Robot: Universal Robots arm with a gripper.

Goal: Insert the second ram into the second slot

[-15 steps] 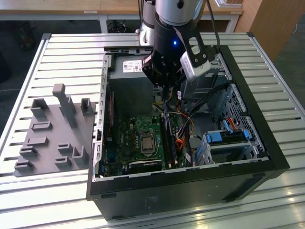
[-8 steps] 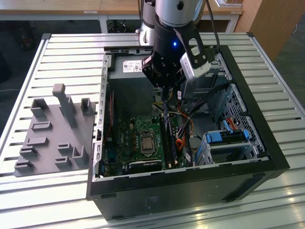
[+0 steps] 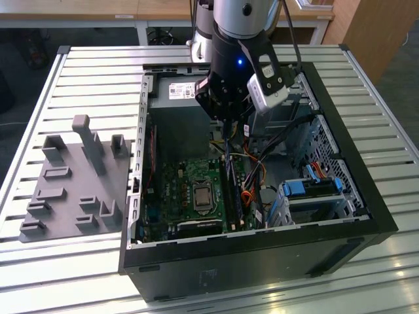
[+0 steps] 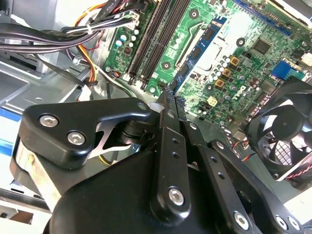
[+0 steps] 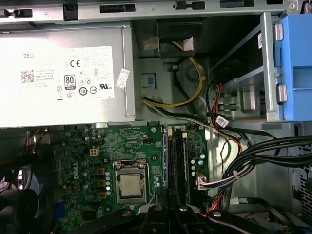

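My gripper (image 3: pixel 226 134) hangs inside the open computer case, above the far end of the memory slots (image 3: pixel 232 193). In the second wrist view its fingers (image 4: pixel 168 126) are pressed together, and the gripper (image 4: pixel 171 97) is shut with nothing visible between them. A thin blue circuit-board stick (image 4: pixel 204 41) stands on edge in the slot nearest the processor socket (image 5: pixel 130 185); from above it is a blue line (image 5: pixel 165 156). A second bluish edge (image 5: pixel 185 161) runs along a slot farther from the socket. I cannot tell which of the two is the second ram.
The green motherboard (image 3: pixel 190 190) lies on the case floor. A grey power supply (image 5: pixel 63 83) sits at the far wall and a black fan (image 4: pixel 285 131) at one corner. Cable bundles (image 5: pixel 243 161) and blue drive-bay latches (image 3: pixel 314 186) flank the slots. A grey fixture block (image 3: pixel 75 180) rests outside the case.
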